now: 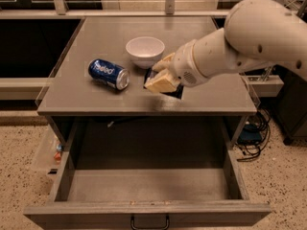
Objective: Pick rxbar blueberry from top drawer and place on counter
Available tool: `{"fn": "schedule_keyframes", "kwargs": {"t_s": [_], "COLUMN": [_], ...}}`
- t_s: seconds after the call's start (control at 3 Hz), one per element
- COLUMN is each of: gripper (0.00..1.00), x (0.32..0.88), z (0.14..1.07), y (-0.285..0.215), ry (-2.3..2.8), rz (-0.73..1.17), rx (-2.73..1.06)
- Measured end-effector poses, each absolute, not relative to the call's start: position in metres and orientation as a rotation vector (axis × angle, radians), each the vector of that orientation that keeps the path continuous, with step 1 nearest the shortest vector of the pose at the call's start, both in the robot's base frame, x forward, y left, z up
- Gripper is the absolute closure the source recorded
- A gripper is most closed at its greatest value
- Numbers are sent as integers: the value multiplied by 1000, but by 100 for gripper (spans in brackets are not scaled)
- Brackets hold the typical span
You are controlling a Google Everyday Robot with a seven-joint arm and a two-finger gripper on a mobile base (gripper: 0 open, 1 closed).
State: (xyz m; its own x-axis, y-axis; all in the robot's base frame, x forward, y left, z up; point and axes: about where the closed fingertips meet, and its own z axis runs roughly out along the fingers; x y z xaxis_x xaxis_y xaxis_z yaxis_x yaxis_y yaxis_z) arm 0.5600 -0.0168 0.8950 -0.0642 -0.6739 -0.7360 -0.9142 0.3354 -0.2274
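My gripper [157, 77] hangs just over the grey counter [201, 99], right of its middle, next to the white bowl. Its cream fingers [160, 84] are shut on the rxbar blueberry [173, 91], a dark flat wrapper that sticks out under and to the right of the fingers, close to the counter surface. I cannot tell whether the bar touches the counter. The top drawer [144, 185] is pulled fully open below the counter. Its grey floor holds nothing that I can see. Its small dark handle [149, 222] is at the front.
A blue soda can [108, 73] lies on its side on the counter's left part. A white bowl [145, 51] stands behind the gripper. My white arm [259, 32] reaches in from the right. Cables [252, 128] lie on the floor at right.
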Motion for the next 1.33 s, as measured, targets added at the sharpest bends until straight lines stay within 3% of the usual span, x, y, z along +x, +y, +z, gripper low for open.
{"fn": "schedule_keyframes", "kwargs": {"t_s": [1.0,1.33], "gripper": [100,91], "x": [607,607], "z": [874,874], "y": [-8,-8], "ry": [1822,1822], "rz": [475,475], "rx": [-1444,-1444]}}
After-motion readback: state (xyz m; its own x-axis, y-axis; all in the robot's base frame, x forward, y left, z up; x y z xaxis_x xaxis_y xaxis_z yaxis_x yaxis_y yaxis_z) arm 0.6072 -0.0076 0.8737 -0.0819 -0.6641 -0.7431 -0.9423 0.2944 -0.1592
